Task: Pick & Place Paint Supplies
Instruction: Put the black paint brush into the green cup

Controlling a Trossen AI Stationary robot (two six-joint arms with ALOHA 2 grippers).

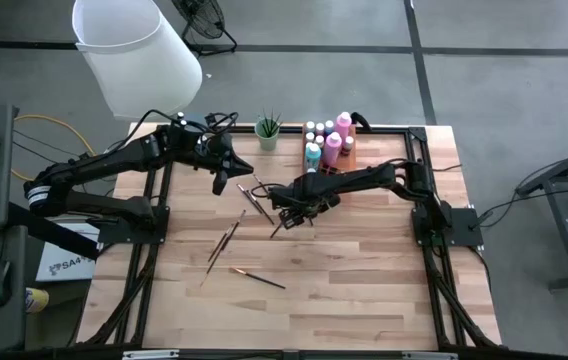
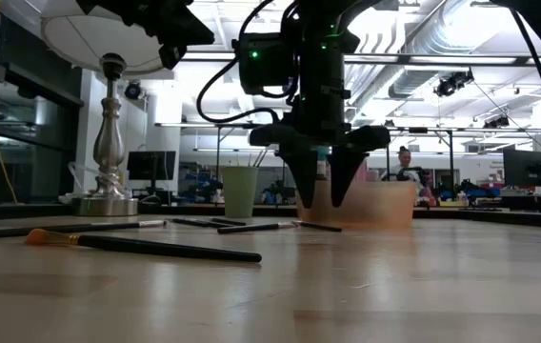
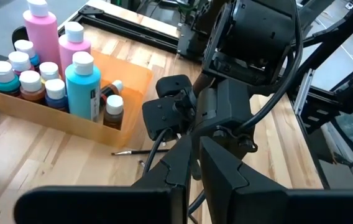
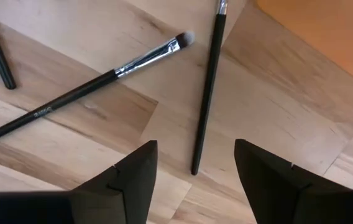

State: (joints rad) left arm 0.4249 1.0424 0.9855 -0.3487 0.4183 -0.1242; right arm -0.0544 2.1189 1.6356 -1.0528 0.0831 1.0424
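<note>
Several thin dark-handled paintbrushes [image 1: 226,238] lie flat and scattered on the wooden table. Small and tall paint bottles [image 3: 82,84] stand in an orange tray [image 3: 133,81] at the table's far side. My right gripper [image 4: 195,177] is open and points straight down just above the table. Its fingers stand on either side of the handle end of a black brush [image 4: 206,87] without touching it. A silver-ferruled brush [image 4: 96,81] lies beside it. My left gripper [image 3: 195,177] hangs shut and empty above the table's far left part [image 1: 239,166].
A green cup [image 1: 267,128] with brushes stands left of the tray. A white lampshade [image 1: 134,50] on a silver base [image 2: 109,143] sits at the far left corner. An orange-tipped brush [image 2: 147,246] lies nearer the front. Bare wood lies toward the near edge [image 1: 364,290].
</note>
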